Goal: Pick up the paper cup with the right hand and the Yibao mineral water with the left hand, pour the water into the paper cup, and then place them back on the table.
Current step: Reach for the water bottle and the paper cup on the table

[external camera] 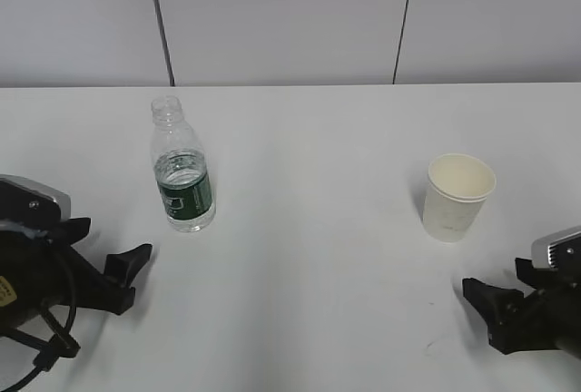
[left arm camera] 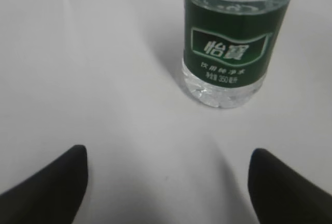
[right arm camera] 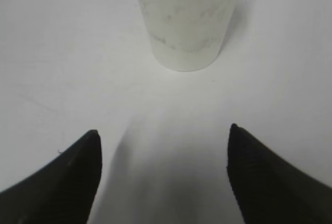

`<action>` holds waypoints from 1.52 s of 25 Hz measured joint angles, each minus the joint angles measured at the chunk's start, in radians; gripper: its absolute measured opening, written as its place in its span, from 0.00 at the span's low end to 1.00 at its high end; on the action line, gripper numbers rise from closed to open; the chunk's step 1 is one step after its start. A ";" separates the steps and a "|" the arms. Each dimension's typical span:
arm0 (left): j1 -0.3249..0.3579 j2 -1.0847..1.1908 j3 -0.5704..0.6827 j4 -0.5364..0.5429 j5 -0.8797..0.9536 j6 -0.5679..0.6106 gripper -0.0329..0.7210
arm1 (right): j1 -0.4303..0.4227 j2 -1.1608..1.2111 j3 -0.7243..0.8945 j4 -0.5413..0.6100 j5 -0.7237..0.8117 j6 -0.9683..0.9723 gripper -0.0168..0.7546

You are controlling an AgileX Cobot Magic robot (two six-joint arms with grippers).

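White paper cup [right arm camera: 187, 22] rim cropped, bottle [left arm camera: 233, 37] neck cropped, label perhaps blurred.

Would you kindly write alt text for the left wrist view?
A Yibao mineral water bottle with a dark green label stands upright on the white table, ahead of the open left hand, whose two black fingertips frame the bottom corners without touching it.

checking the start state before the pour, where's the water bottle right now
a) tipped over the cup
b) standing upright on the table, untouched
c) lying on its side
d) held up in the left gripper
b: the Yibao mineral water stands upright on the table, with the open left gripper short of it and apart.
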 joint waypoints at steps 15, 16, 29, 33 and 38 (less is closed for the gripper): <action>0.000 0.100 -0.148 0.098 0.000 -0.031 0.96 | 0.000 0.056 -0.136 -0.023 -0.006 0.007 0.89; 0.000 0.102 -0.156 0.107 0.000 -0.040 0.96 | 0.000 0.069 -0.151 -0.030 -0.006 0.015 0.89; 0.000 0.173 -0.293 0.170 0.000 -0.088 0.96 | 0.000 0.144 -0.255 -0.053 -0.006 0.041 0.89; 0.000 0.201 -0.330 0.182 0.001 -0.109 0.96 | 0.000 0.146 -0.279 -0.052 -0.006 0.043 0.89; 0.000 0.205 -0.362 0.199 0.001 -0.139 0.96 | 0.000 0.162 -0.309 -0.054 -0.006 0.045 0.89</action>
